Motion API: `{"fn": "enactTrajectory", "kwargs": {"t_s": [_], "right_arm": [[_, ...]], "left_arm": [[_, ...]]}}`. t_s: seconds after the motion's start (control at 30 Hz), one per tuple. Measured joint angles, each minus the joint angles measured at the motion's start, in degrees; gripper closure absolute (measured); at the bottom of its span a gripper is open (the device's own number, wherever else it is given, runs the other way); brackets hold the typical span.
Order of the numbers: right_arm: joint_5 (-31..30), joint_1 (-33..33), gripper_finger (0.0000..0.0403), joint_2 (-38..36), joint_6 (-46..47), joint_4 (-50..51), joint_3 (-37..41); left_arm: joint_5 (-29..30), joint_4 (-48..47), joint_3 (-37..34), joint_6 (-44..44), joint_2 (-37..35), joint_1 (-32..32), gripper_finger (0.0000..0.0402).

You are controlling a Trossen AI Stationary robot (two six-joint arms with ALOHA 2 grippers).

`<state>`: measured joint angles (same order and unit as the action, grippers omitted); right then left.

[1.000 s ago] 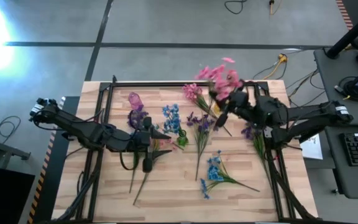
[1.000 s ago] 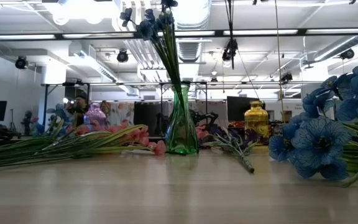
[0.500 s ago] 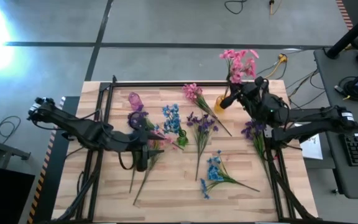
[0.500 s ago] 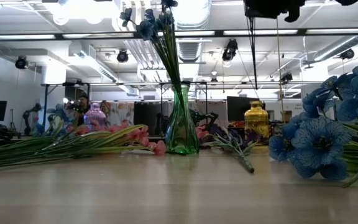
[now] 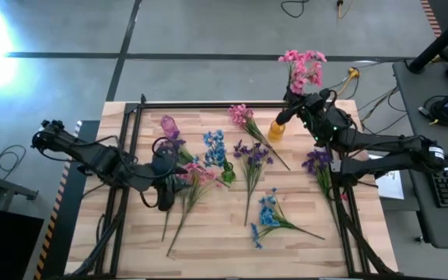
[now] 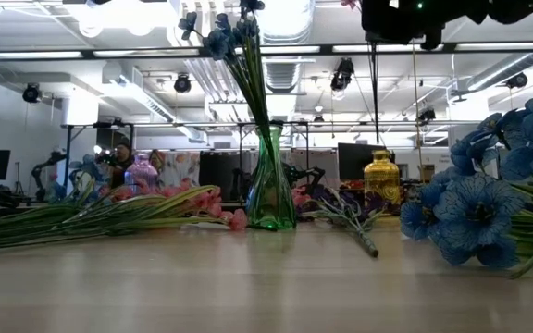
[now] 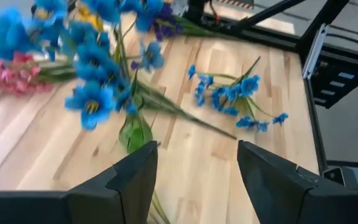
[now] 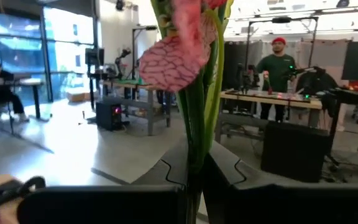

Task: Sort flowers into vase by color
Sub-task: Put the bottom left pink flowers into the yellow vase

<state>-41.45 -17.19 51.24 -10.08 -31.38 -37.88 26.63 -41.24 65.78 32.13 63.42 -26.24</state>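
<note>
Blue flowers (image 6: 222,37) in green vase (image 6: 271,194), yellow vase (image 5: 276,129) empty

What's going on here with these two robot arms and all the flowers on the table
The robot is sorting artificial flowers into vases. The right gripper is shut on a pink sprig, holding it up above the yellow vase at the table's far edge. The left gripper is open and empty, high over the table near the green vase, which holds a blue sprig. More pink, purple and blue sprigs lie loose on the wooden table.
</note>
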Motion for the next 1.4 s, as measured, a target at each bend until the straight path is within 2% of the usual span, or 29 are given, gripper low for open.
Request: {"fn": "enactTrajectory", "kwargs": {"t_s": [0.27, 0.83, 1.4], "right_arm": [[1.40, -0.67, 0.0385, -0.41, -1.92, -11.40, 6.22], [0.90, -0.75, 0.0383, -0.56, -0.93, -11.27, 9.27], [-1.09, -0.75, 0.0299, -0.56, 1.94, -8.51, 10.24]], "left_arm": [[0.27, -4.31, -0.08, 5.92, 0.07, -2.08, 0.0192], [3.57, -6.29, -0.15, 6.61, 0.20, -2.21, 0.0192], [4.53, -6.53, -0.22, 6.63, 0.20, -2.21, 0.0192]]}}
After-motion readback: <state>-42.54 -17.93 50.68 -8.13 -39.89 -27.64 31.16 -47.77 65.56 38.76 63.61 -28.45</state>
